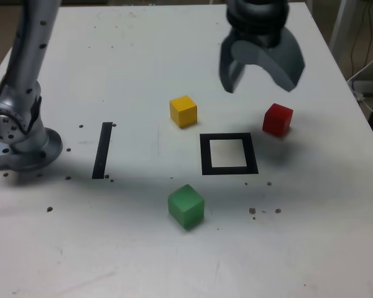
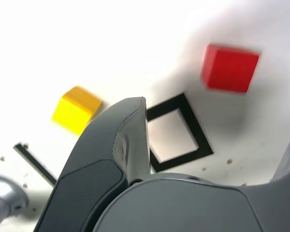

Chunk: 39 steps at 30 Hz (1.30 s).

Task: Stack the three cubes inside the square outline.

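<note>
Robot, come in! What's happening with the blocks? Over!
End effector open, nothing held. Red, yellow, green cubes apart, all outside square outline. Nothing inside it.

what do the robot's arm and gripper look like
The arm is pale grey, tube-like, dotted with dark screws, with a dark cable along it and a rounded metal base. The gripper has smooth, curved grey jaws, broad and claw-like, with thin dark seams, below a black wrist section.

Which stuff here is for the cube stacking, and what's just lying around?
For the job:
- red cube
- yellow cube
- green cube
- square outline
- gripper

Just there:
- straight black strip
- white cable
</note>
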### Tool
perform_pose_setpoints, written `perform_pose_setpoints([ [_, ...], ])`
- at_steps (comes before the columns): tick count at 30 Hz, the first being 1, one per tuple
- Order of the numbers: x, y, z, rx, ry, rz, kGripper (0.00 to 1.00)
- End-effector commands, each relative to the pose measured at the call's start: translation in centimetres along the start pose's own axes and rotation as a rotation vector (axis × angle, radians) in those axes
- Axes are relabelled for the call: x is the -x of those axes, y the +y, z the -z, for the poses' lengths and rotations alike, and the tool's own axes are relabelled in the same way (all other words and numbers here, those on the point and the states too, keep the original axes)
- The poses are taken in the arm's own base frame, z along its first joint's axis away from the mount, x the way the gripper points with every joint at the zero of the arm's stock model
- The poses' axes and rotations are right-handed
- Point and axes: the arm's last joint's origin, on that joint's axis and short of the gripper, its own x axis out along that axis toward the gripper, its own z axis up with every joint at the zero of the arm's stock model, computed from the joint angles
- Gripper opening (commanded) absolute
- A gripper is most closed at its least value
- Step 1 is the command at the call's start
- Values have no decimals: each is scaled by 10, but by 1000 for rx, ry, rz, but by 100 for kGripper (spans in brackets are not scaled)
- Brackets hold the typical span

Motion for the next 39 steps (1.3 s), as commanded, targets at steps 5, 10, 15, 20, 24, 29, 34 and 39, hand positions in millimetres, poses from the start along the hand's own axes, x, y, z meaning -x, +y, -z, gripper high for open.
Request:
perform_pose_setpoints([
  [5, -11, 24, -11, -19, -16, 5, 100],
  [10, -22, 35, -22, -33, -12, 9, 99],
  [15, -38, 40, -34, -47, 4, 20, 99],
  [20, -50, 41, -40, -52, 18, 36, 98],
  [24, -61, 42, -47, -56, 27, 54, 97],
  [29, -73, 40, -58, -67, 27, 80, 92],
  [34, -82, 38, -64, -64, 33, 100, 72],
  [39, -82, 38, -65, -54, 43, 86, 36],
])
